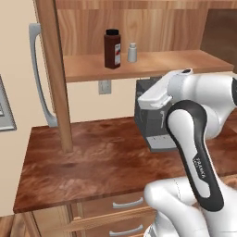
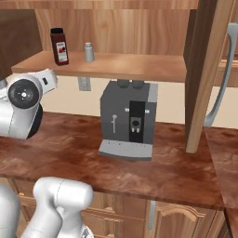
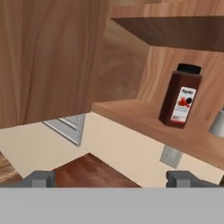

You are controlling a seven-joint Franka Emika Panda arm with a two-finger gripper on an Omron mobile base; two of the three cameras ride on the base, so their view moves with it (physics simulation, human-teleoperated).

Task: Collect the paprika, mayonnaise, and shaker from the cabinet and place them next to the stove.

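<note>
The paprika (image 1: 112, 48) (image 2: 59, 46) (image 3: 180, 96), a tall dark red-brown bottle with a black cap, stands upright on the plank shelf of the cabinet (image 1: 157, 62) (image 2: 135, 66) (image 3: 135, 114). Just to its right is the small grey-white shaker (image 1: 132, 53) (image 2: 89, 52) (image 3: 218, 123), cut off by the edge of the hand view. My gripper (image 3: 111, 178) is open, its two dark fingertips (image 3: 41, 177) far apart with nothing between them. It hangs below and to the left of the shelf, apart from the bottle. The mayonnaise and the stove are out of view.
A grey coffee machine (image 2: 128, 118) (image 1: 146, 121) stands on the brown counter (image 1: 92, 162) under the shelf. An open wood cabinet door hangs above the counter. A wall outlet (image 1: 105, 86) sits under the shelf. Drawers with silver handles (image 1: 127, 202) are below.
</note>
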